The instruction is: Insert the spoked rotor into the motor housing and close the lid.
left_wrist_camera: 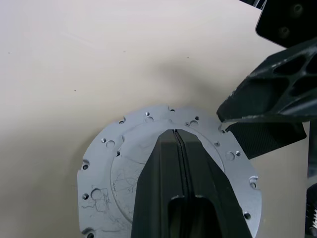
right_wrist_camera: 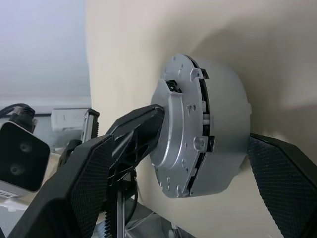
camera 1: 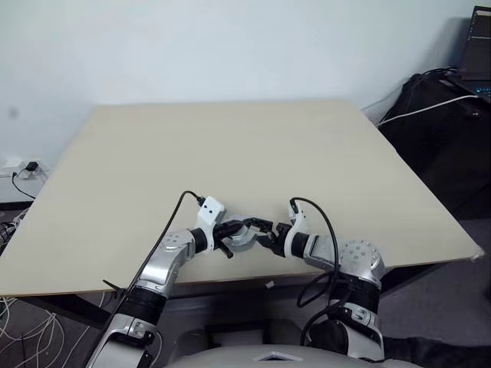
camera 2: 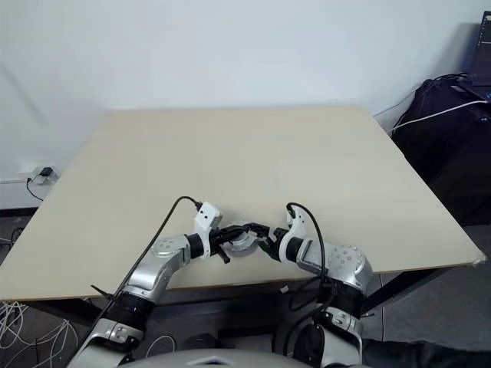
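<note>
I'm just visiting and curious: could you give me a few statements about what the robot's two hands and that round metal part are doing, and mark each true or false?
1. The left gripper has its fingers shut together. True.
2. The right gripper is shut tight. False: its fingers stand wide, either side of the motor housing.
3. The lid faces the left wrist camera. True.
4. The housing sits at the far edge of the table. False: it is at the near edge.

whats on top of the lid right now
The left end effector, shut, rests its fingers on the lid's plain grey face. The rotor cannot be seen; the lid covers the motor housing.
</note>
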Action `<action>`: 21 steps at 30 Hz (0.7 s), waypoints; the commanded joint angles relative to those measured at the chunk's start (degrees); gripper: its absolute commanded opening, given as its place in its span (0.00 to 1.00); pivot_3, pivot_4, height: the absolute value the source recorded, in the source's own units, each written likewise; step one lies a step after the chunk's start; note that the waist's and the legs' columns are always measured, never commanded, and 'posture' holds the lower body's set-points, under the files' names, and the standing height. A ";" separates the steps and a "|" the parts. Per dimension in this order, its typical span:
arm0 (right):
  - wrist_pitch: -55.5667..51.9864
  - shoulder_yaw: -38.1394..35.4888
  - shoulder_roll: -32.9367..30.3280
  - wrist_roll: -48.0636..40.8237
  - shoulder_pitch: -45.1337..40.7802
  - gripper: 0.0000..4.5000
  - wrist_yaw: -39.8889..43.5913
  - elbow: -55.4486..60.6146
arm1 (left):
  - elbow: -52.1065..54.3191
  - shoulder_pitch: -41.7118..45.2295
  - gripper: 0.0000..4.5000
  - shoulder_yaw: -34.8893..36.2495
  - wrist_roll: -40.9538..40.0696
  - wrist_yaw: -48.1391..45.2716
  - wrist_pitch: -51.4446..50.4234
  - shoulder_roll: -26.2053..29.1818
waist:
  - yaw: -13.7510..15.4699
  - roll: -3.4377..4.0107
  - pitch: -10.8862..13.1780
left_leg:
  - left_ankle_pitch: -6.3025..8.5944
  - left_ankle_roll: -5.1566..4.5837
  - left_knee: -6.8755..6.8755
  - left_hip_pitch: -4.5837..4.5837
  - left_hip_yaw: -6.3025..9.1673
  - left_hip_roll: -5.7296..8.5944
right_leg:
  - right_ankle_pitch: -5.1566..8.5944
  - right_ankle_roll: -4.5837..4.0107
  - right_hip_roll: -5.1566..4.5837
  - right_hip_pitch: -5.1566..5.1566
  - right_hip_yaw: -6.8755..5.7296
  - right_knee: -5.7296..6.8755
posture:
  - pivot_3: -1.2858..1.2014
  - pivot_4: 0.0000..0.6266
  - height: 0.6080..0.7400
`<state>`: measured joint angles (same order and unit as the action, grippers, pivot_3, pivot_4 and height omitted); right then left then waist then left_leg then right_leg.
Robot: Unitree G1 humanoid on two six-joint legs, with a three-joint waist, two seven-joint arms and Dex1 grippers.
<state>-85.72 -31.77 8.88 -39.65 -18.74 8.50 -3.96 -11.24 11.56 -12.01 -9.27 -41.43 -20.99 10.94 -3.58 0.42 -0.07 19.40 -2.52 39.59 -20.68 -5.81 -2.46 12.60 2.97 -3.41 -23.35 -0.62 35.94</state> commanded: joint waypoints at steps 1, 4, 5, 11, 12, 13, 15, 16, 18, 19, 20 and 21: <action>-0.52 1.63 4.34 -2.58 -0.21 1.00 0.29 2.18 | -0.55 -0.77 0.00 -1.46 0.15 -0.28 -1.51 -0.09 | 0.01 0.00 0.00 | 0.00 0.00 0.00 0.00 0.00 0.00 | 0.00 0.00 0.00 0.00 0.00 0.00 | 0.52 0.00 1.00; -0.39 1.42 5.12 -3.09 0.03 1.00 -0.04 2.45 | -0.65 -0.80 0.00 -1.51 0.13 -0.38 -1.50 -0.03 | 0.02 0.00 0.00 | 0.00 0.00 0.00 0.00 0.00 0.00 | 0.00 0.00 0.00 0.00 0.00 0.00 | 0.52 0.00 1.00; -0.44 1.93 5.15 -3.06 0.16 1.00 -0.03 2.52 | -0.66 -0.81 0.00 -1.55 0.12 -0.42 -1.53 -0.01 | 0.03 0.00 0.00 | 0.00 0.00 0.00 0.00 0.00 0.00 | 0.00 0.00 0.00 0.00 0.00 0.00 | 0.52 0.00 1.00; 2.58 5.33 5.11 -0.46 0.47 1.00 -1.78 0.81 | -0.63 -0.83 0.00 -1.66 0.13 -0.57 -1.68 -0.01 | -0.24 0.01 0.00 | 0.00 0.01 0.00 0.01 0.00 -0.01 | 0.00 0.00 0.01 -0.01 0.00 0.01 | 0.52 0.00 1.00; 3.60 5.77 5.13 -0.05 0.58 1.00 -2.06 0.44 | -0.61 -0.84 0.00 -1.64 0.11 -0.57 -1.69 -0.01 | -0.29 0.01 0.00 | 0.00 0.01 0.00 0.02 0.00 -0.01 | 0.00 0.00 0.01 0.00 0.01 0.02 | 0.52 0.00 1.00; 4.61 5.92 5.23 0.31 0.63 1.00 -2.54 0.00 | -0.61 -0.84 0.00 -1.63 0.11 -0.51 -1.69 -0.05 | -0.35 0.01 0.00 | -0.01 0.01 0.00 0.03 0.00 -0.02 | -0.01 0.00 0.02 0.00 0.01 0.03 | 0.52 0.00 1.00; 6.48 6.41 5.32 0.62 0.87 1.00 -3.16 -0.42 | -0.59 -0.85 0.00 -1.61 0.09 -0.39 -1.71 -0.10 | -0.35 0.01 -0.01 | -0.02 0.03 0.00 0.08 0.00 -0.02 | -0.02 0.00 0.02 0.03 0.01 0.06 | 0.52 0.00 1.00; 6.93 6.50 5.42 0.54 0.93 1.00 -3.36 -0.55 | -0.59 -0.88 0.00 -1.58 0.08 -0.36 -1.71 -0.09 | -0.37 0.01 -0.01 | -0.03 0.03 0.00 0.10 0.00 -0.04 | -0.02 -0.01 0.04 0.04 0.01 0.07 | 0.52 0.00 1.00; 7.24 6.26 5.85 -0.31 0.97 1.00 -3.25 -0.67 | -0.57 -0.97 0.00 -1.52 0.09 -0.34 -1.74 -0.06 | -0.38 0.01 -0.01 | -0.04 0.04 0.00 0.11 0.00 -0.05 | -0.03 -0.02 0.05 0.04 0.02 0.09 | 0.52 0.00 1.00; 7.15 5.94 6.15 -0.97 0.95 1.00 -3.10 -0.62 | -0.55 -1.02 0.00 -1.50 0.12 -0.34 -1.76 -0.04 | -0.37 0.01 -0.01 | -0.04 0.04 0.00 0.11 0.00 -0.05 | -0.03 -0.02 0.05 0.04 0.02 0.10 | 0.52 0.00 1.00; 6.95 5.56 6.42 -1.94 0.93 1.00 -2.65 -0.40 | -0.48 -1.04 0.00 -1.50 0.13 -0.34 -1.84 -0.04 | -0.36 0.01 -0.01 | -0.05 0.05 0.00 0.11 0.00 -0.06 | -0.03 -0.02 0.06 0.03 0.02 0.10 | 0.52 0.00 1.00; 6.76 5.22 6.63 -2.86 0.93 1.00 -2.28 -0.17 | -0.43 -1.06 0.00 -1.50 0.14 -0.34 -1.91 -0.04 | -0.36 0.01 -0.01 | -0.05 0.05 0.00 0.10 0.01 -0.06 | -0.03 -0.02 0.06 0.03 0.02 0.10 | 0.52 0.00 1.00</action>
<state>-80.52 -27.06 9.17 -39.48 -17.76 5.47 -4.96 -11.21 11.26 -11.82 -9.20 -41.13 -21.65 11.04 -3.94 0.43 -0.07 19.35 -2.47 39.59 -20.58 -5.81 -2.52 12.57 2.95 -3.35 -23.33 -0.60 36.04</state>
